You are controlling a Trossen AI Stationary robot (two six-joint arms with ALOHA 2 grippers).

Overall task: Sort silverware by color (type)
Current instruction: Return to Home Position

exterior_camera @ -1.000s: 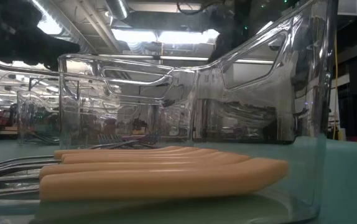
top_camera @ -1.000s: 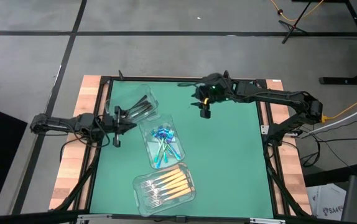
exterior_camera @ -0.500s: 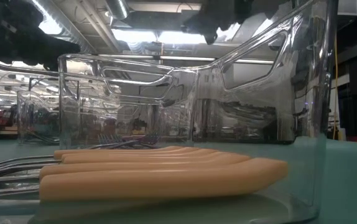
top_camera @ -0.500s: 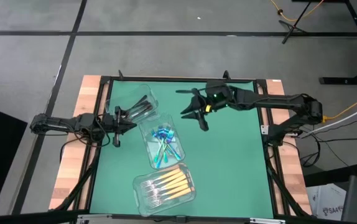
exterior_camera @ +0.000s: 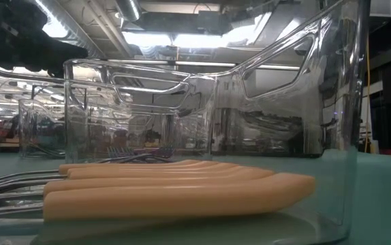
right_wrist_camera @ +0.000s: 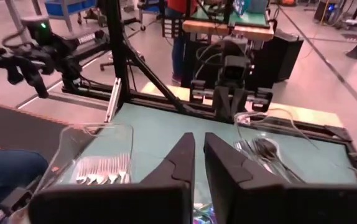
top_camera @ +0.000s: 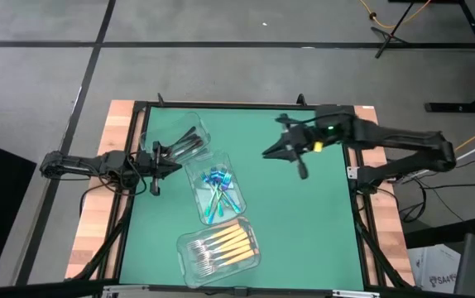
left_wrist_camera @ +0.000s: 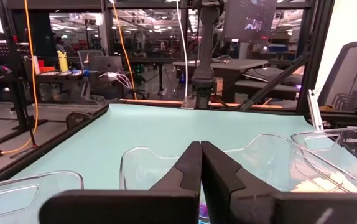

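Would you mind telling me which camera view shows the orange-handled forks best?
The high view: the orange-handled forks lie whole, side by side in one clear bin. The low view shows only their handles close up; the right wrist view mainly their silver tines; the left wrist view none clearly.

Left arm: dark, slim links joined by rounded joints, thicker at the base end.
Right arm: the same dark jointed build, with bulkier housings at its joints.
Wrist marking: a small green light glows on the right arm, with a yellow spot just beside it.
Left gripper: two matt black wedge-shaped fingers tapering to blunt tips, mounted on a wide black block.
Right gripper: identical black tapered fingers with flat inner faces.
Cables: black, trailing by the right arm's base.
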